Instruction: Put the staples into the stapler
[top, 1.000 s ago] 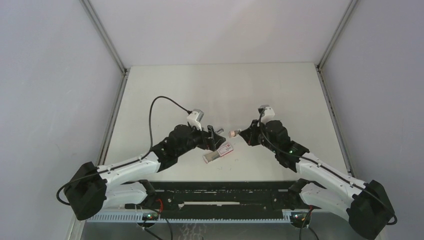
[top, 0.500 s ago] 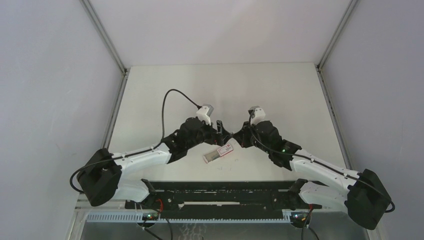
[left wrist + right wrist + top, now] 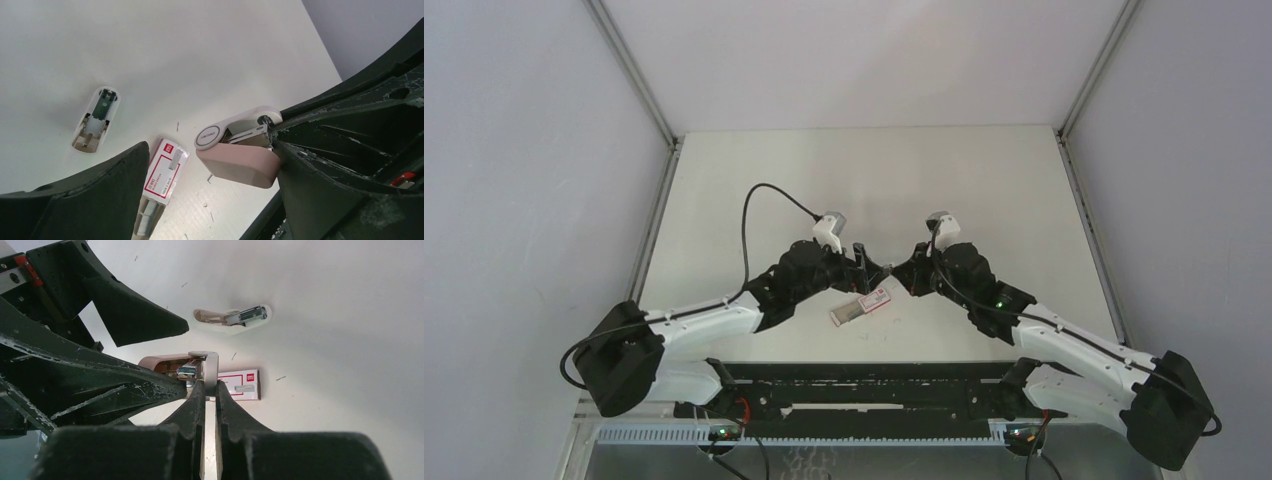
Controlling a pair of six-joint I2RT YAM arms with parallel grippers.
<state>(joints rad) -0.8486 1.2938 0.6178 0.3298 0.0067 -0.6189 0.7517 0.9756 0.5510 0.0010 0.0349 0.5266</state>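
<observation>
Right end effector [image 3: 205,386] clamps the stapler [image 3: 235,161] above the staple box [image 3: 162,172]; left end effector [image 3: 862,268] gapes wide beside it. Only wrist views show a loose part [image 3: 96,119] beyond the box, far from the tabletop [image 3: 824,170] edges.

This looks like a robot test cell in a lab. A bare white table [image 3: 824,170] fills the middle of the frame, boxed in by plain grey panels [image 3: 524,150] on aluminium rails [image 3: 629,70] (slanting in from both upper corners). Along the bottom edge, a left arm [image 3: 694,322] and a right arm [image 3: 1074,343] are bolted to a black mounting bar [image 3: 864,378].
</observation>
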